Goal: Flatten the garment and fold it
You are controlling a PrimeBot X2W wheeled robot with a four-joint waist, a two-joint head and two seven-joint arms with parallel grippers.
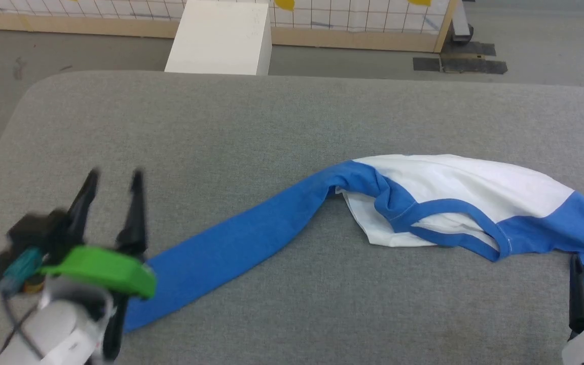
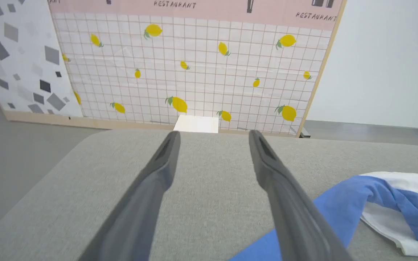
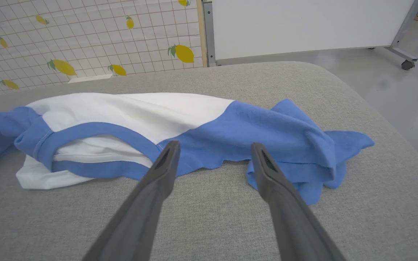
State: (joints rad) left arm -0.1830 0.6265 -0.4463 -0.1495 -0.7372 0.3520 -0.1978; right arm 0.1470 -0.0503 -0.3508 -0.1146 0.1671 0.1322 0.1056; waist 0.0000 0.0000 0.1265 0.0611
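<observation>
The garment [image 1: 454,182] lies bunched on the grey padded table [image 1: 251,126], white body and blue-trimmed neckline at the right, one long blue sleeve [image 1: 231,243] stretched toward the lower left. My left gripper [image 1: 114,177] stands open at the lower left, just left of that sleeve's end, with nothing between its fingers [image 2: 158,174]. In the left wrist view the sleeve [image 2: 336,206] lies to the right of the fingers. My right gripper [image 3: 212,145] is open just short of the crumpled blue shoulder [image 3: 267,127]; one of its fingers [image 1: 578,294] shows at the lower right.
A white box [image 1: 221,38] stands on the floor beyond the table's far edge, before a lemon-patterned tiled panel [image 2: 194,65]. A white board on wheels [image 3: 303,25] stands off the table's right end. Grey floor surrounds the table.
</observation>
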